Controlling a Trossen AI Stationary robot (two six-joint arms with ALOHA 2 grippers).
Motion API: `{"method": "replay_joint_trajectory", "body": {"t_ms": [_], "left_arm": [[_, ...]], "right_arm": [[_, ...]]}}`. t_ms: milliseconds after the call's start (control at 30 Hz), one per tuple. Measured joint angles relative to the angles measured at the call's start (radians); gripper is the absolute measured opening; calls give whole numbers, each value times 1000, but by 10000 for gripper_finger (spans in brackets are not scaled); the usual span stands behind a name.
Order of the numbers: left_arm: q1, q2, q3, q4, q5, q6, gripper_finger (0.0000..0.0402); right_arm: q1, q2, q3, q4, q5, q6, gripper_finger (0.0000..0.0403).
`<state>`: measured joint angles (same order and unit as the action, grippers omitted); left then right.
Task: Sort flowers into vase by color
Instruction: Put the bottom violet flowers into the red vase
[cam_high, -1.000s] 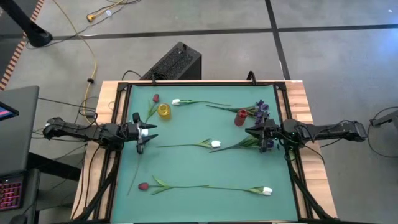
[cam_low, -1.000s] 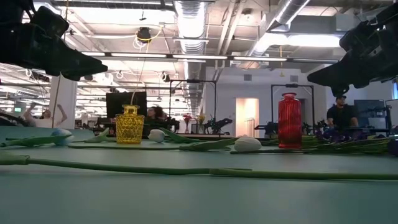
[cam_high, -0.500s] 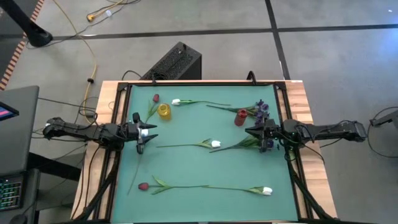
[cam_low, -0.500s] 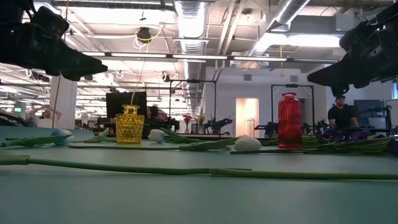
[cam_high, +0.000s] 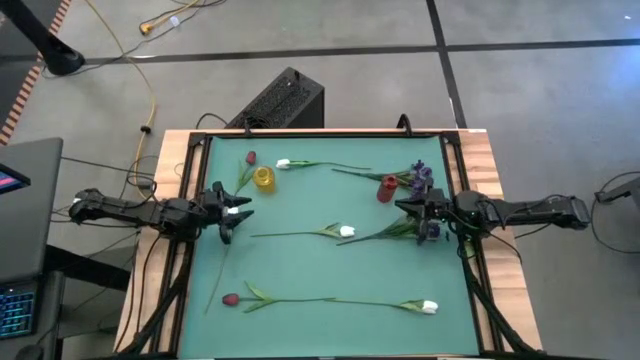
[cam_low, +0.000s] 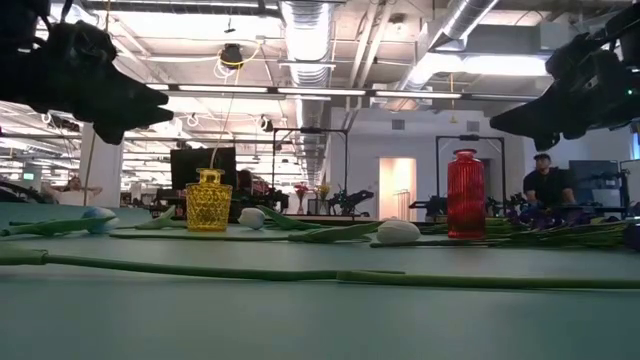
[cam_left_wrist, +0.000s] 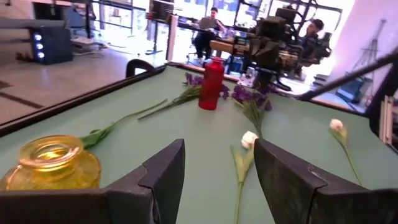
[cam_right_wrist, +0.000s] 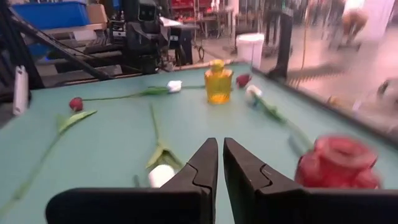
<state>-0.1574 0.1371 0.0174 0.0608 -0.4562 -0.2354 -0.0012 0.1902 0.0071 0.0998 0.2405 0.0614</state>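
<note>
Several long-stemmed flowers lie flat on the green mat. A dark red tulip (cam_high: 250, 158) and a white tulip (cam_high: 283, 163) lie near the far edge. Another white tulip (cam_high: 346, 231) is in the middle, and a dark red tulip (cam_high: 230, 299) and a white tulip (cam_high: 429, 307) lie near the front. The purple spray (cam_high: 421, 176) lies beside the red vase (cam_high: 387, 188). The yellow vase (cam_high: 263, 178) stands far left. My left gripper (cam_high: 232, 212) (cam_left_wrist: 219, 177) hovers open at the left side. My right gripper (cam_high: 405, 209) (cam_right_wrist: 221, 163) hovers shut near the purple spray.
Dark rails frame the mat (cam_high: 330, 265) on every side. A black box (cam_high: 280, 100) stands on the floor beyond the far edge. Open mat lies between the middle tulip and the front flowers. People and equipment show in the room behind the table.
My left gripper has turned a little about its wrist above the left side of the mat. Flowers and vases have stayed where they were.
</note>
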Motion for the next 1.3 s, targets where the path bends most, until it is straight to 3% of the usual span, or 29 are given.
{"method": "replay_joint_trajectory", "body": {"t_ms": [233,467,567,833,1033,1300], "left_arm": [[0,0,-6,39,-138,-78,180],[0,107,-7,307,-95,79,180],[7,232,-4,449,-83,154,180],[124,703,201,495,40,175,180],[199,1075,455,495,209,242,180],[225,1519,862,423,361,341,180]], "right_arm": [[-42,0,3,92,0,-93,55],[-134,1,52,76,-37,-129,55],[-169,8,100,16,-86,-119,55],[-202,114,213,-127,-142,-114,55],[-189,212,254,-220,-187,-61,69],[-73,280,281,-258,-191,-66,139]]}}
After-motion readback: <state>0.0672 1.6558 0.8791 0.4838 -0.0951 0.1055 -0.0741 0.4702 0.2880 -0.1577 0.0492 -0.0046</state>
